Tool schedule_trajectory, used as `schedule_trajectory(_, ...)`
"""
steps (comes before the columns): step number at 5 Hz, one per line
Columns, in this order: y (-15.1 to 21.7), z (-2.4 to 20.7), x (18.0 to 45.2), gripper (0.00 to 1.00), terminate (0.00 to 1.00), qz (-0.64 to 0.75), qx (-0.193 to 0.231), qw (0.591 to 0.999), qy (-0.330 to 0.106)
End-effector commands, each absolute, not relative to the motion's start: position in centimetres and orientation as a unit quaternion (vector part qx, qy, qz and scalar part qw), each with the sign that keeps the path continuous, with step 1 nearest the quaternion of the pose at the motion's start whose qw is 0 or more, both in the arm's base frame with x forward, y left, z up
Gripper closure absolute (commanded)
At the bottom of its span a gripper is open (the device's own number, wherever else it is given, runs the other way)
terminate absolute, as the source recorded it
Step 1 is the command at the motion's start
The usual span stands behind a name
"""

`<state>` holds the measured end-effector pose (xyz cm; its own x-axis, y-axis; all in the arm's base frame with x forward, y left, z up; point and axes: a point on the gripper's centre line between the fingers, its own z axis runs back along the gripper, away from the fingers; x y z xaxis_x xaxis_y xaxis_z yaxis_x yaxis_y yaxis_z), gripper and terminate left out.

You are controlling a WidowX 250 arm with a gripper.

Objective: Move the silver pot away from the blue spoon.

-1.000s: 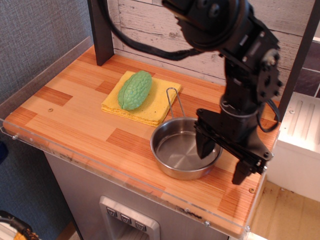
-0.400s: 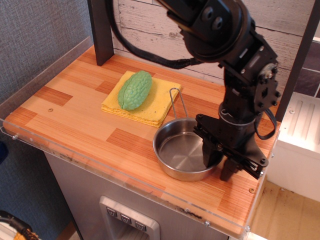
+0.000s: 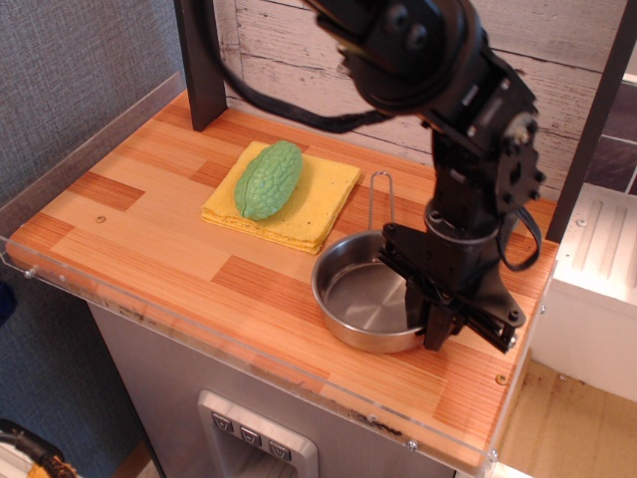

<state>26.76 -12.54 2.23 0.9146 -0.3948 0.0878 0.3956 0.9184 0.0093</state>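
Surface first: a striped wooden counter, with the black arm looming over its right half. Next biggest, the silver pot, sitting near the front right edge, its thin wire handle sticking up and back toward the wall. And it has moved! A second ago it lay a touch further left with the handle leaning toward the yellow cloth; now the pot has slid right and swung round, so the handle points almost straight back.

The gripper is why: its fingers have narrowed from a wide straddle to a tight pinch over the pot's right rim, one finger inside the bowl and one outside. It looks clamped on that rim, and the pot is being dragged along.

On the yellow cloth rests a bumpy green vegetable, unmoved, well apart from the pot.

Smallest of all should be the blue spoon, and it is nowhere to be seen; the arm may be hiding it. So the pot is travelling, but I cannot judge whether the gap to the spoon is growing.
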Motion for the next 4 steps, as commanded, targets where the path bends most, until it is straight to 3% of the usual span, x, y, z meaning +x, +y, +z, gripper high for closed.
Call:
schedule_trajectory(1, -13.3, 10.3, 26.2, 1.00, 0.00, -0.225, -0.060, 0.961, -0.152)
schedule_trajectory(2, -10.4, 13.2, 25.4, 1.00, 0.00, -0.191, -0.046, 0.963, -0.186)
schedule_trajectory(3, -5.9, 14.5, 23.8, 1.00, 0.00, -0.094, 0.008, 0.978, -0.186)
schedule_trajectory(4, -1.4, 13.4, 22.5, 1.00, 0.00, 0.009, 0.026, 0.985, -0.168)
